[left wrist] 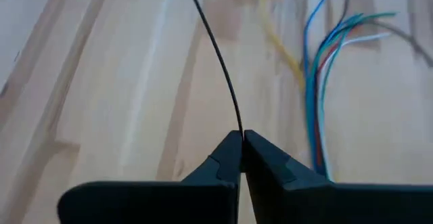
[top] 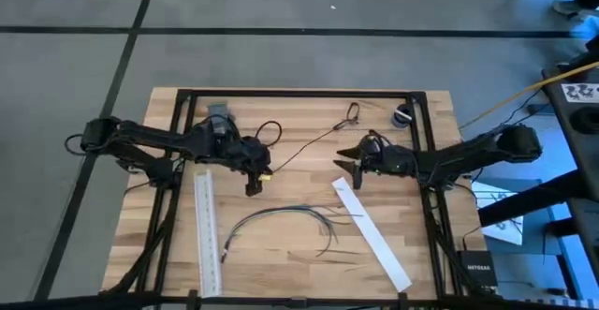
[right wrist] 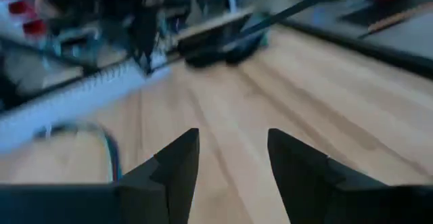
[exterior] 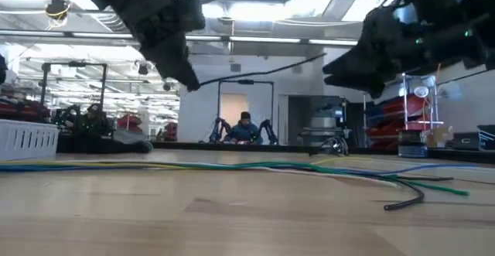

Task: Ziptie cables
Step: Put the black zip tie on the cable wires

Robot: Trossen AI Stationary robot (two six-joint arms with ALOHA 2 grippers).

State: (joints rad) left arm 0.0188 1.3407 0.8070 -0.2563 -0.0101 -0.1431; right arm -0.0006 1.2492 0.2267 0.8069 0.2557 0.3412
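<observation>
The cables (top: 281, 218), a loose curved bunch of thin wires, lie on the wooden table near its front (exterior: 309, 167), splayed at the right end. In the left wrist view they show coloured strands (left wrist: 318, 61). My left gripper (top: 255, 184) hangs above the table just beyond the bunch's far side (exterior: 189, 84), shut on a thin black strand (top: 309, 148). The strand runs toward the far right and ends free in the air. My right gripper (top: 348, 168) hovers open to the right (right wrist: 230, 156), with nothing between its fingers. My left gripper pinches the near end of the thin black strand (left wrist: 241, 130) between its two fingertips. The fingers slant down from the table's left. The held end is raised clear of the table, and the strand runs away from the tips toward the far right in a shallow arc.
Two long flat white strips lie on the table, one at the left (top: 206, 230) and one slanting at the right (top: 372, 233). A black frame (top: 299, 93) borders the table. A small dark object (top: 402, 115) sits at the far right. A person (exterior: 244, 128) sits far back in the room.
</observation>
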